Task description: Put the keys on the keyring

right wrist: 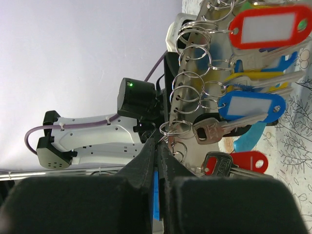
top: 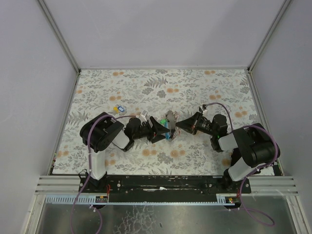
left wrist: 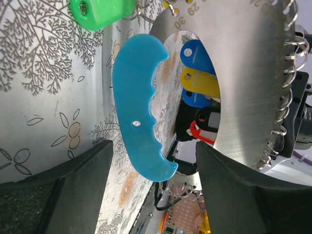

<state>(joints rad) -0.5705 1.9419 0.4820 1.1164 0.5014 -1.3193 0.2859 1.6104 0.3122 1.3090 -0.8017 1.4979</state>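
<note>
The keyring (top: 169, 120) is held up between both arms at mid-table. In the left wrist view its light-blue curved strap (left wrist: 139, 112) hangs beside a numbered metal plate (left wrist: 253, 92) edged with small rings. A green key cap (left wrist: 100, 12) sits at the top. My left gripper (left wrist: 153, 195) is open, and the strap's lower tip lies between its fingers (left wrist: 73, 195) without touching them. My right gripper (right wrist: 157, 146) is shut on a thin blue piece (right wrist: 155, 195), seemingly a key's cap seen edge on. A small ring (right wrist: 171, 129) meets its tips. Keys with red (right wrist: 270, 29) and blue (right wrist: 251, 107) tags hang from the plate.
A loose key (top: 117, 108) with blue and yellow parts lies on the flowered cloth (top: 146, 87), behind the left arm. Grey walls enclose the table on three sides. A metal rail (top: 161, 183) runs along the near edge, and purple cables (top: 222, 108) loop over the arms.
</note>
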